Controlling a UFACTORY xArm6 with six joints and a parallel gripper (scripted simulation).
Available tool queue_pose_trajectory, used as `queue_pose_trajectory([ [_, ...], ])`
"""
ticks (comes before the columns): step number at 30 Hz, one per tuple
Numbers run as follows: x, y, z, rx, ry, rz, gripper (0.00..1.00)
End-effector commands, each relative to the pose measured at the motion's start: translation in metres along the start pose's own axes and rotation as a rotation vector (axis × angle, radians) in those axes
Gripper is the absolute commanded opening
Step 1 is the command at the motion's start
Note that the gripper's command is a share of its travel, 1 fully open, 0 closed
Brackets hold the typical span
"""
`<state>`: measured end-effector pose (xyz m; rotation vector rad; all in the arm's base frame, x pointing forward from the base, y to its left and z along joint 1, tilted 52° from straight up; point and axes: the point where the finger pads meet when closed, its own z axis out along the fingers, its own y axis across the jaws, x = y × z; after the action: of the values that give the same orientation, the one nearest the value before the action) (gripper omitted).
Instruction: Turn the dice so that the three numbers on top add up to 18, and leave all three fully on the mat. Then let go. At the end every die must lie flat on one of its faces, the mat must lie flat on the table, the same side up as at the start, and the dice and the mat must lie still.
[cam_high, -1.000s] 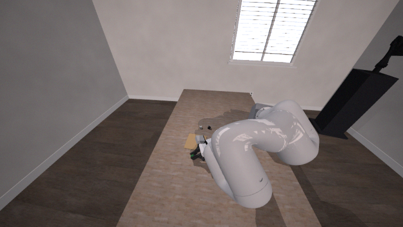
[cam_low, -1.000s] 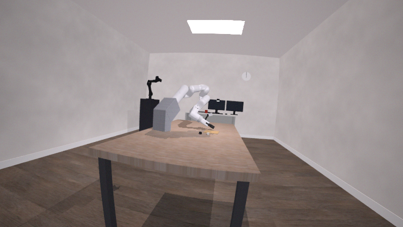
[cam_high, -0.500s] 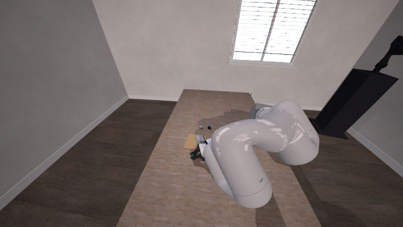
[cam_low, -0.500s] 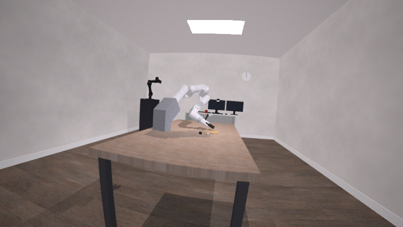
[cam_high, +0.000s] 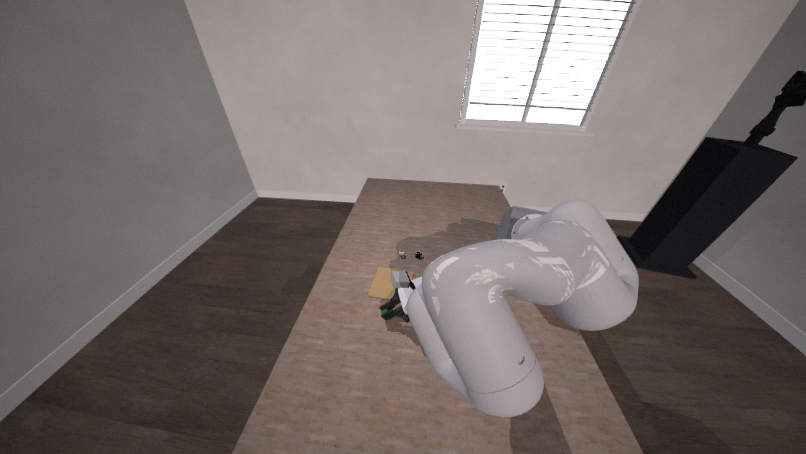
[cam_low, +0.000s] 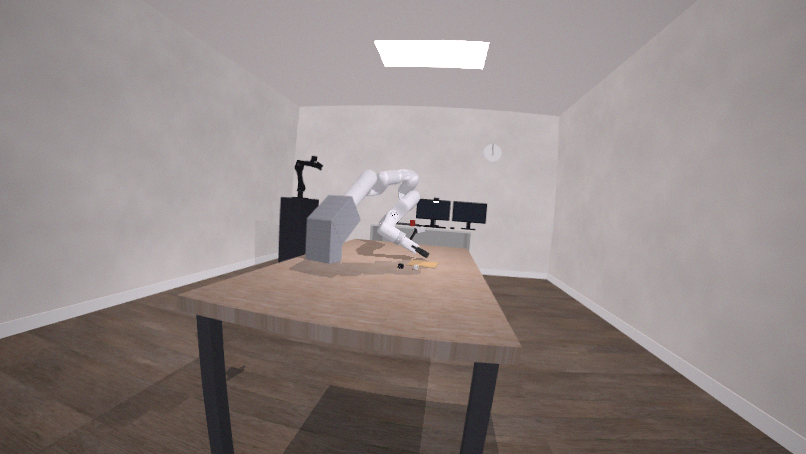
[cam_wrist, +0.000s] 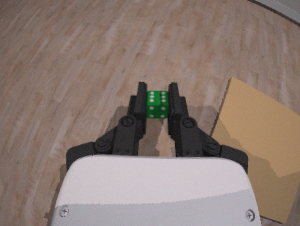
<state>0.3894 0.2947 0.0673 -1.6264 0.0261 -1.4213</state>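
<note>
My pincer (cam_wrist: 158, 99) is pinching the green die (cam_wrist: 158, 104), one dark finger (cam_wrist: 140, 101) flat against each side of it. In the wrist view the die sits square between the fingertips, its edges in line with them; being a cube, it has no long axis to speak of. The face turned toward my wrist camera shows six white pips in two columns. Around the die I see the bare wooden surface (cam_wrist: 73, 49), though I cannot tell whether it is lifted, or how far.

From the exterior view, my arm (cam_low: 389, 186) rises from the grey base block (cam_low: 329, 228), bends over at the elbow and slopes down and forward, so the pincer (cam_low: 420, 251) points down at a slant toward the surface (cam_low: 360, 304). In the top view my big white links (cam_high: 507, 298) hide much of what lies under them; the pincer (cam_high: 390, 310) peeks out beside the forearm, with a speck of green at its tip.

Just past the pincer lies the tan mat (cam_wrist: 266, 138), flat on the surface, with one corner nearest my fingers. The green die is beside it, not over it.

Farther on, beyond the mat (cam_high: 382, 281), two more dice rest on the surface off the mat: a white die (cam_high: 401, 254) and a black die (cam_high: 418, 254), near each other but apart. Their top faces are too small to read.
</note>
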Motion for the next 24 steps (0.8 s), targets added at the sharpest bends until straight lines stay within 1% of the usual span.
queue_pose_trajectory([
  [1,-0.0019,0.0002,0.0010,-0.001,0.001,0.000,0.15],
  [24,-0.0085,0.0002,0.0045,-0.001,0.001,0.000,0.15],
])
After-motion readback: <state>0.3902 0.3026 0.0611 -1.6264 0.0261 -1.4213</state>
